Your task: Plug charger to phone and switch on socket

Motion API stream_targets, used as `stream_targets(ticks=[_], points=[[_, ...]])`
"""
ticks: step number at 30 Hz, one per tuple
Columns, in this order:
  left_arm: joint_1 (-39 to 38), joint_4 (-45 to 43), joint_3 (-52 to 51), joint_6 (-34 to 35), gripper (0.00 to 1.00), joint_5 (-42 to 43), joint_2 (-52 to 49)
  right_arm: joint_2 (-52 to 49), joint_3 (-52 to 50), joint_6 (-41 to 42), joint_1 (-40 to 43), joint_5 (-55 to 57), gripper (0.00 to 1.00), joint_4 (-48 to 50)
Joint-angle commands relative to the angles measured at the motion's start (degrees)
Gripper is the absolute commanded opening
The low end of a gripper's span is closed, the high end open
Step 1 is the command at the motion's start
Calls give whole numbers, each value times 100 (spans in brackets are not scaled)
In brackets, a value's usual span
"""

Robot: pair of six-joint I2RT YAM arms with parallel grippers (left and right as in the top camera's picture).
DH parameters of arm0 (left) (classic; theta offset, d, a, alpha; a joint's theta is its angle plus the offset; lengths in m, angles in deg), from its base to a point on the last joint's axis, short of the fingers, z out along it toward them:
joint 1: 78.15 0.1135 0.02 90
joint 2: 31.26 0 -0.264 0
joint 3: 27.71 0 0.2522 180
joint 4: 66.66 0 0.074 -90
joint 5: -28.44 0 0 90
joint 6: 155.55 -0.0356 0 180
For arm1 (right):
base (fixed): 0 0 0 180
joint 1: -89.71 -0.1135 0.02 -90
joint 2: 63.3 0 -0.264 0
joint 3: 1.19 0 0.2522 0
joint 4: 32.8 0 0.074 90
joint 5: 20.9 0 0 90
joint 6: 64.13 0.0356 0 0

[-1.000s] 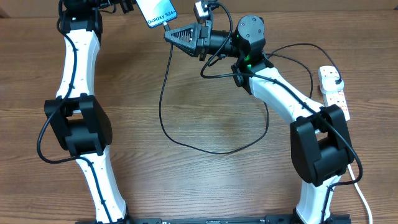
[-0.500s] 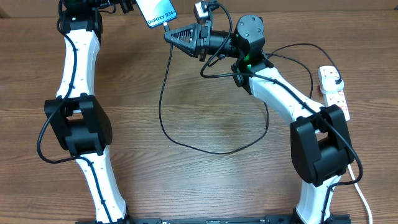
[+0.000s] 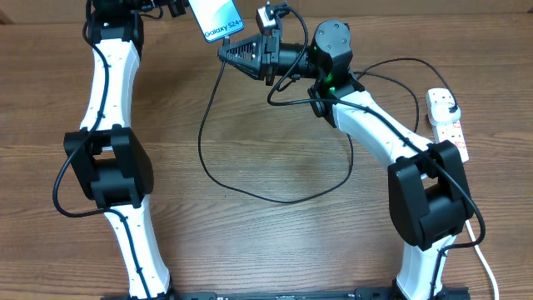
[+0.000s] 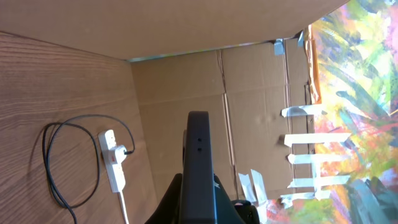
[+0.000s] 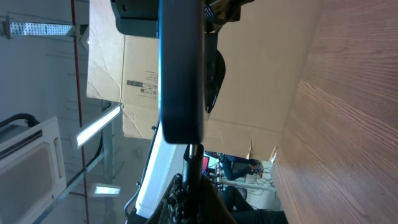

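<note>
Plugging-in was judged under way: the phone point(image 3: 215, 17) was held aloft, clamped in the left gripper point(image 3: 176, 7), with the charger point(image 3: 200, 137) tip pinched by the right gripper point(image 3: 226, 52) at its port. A firm push was called for next. The socket point(image 3: 448, 125), well apart, was judged unswitched.

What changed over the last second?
The phone shifted slightly right with the left tool; the slack loop of the charger swung left across the table. Left tool stays shut on the phone, right tool on the charger tip; the socket hasn't moved.
</note>
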Motion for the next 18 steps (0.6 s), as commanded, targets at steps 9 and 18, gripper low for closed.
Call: stream_targets(ticks=[9,18], points=[[68,-173,114,125,4,1255,37,9,74,-446,46,297,4,-264],[103,-175,114,118,4,1255,37,9,70,-782,81,219,4,-549]])
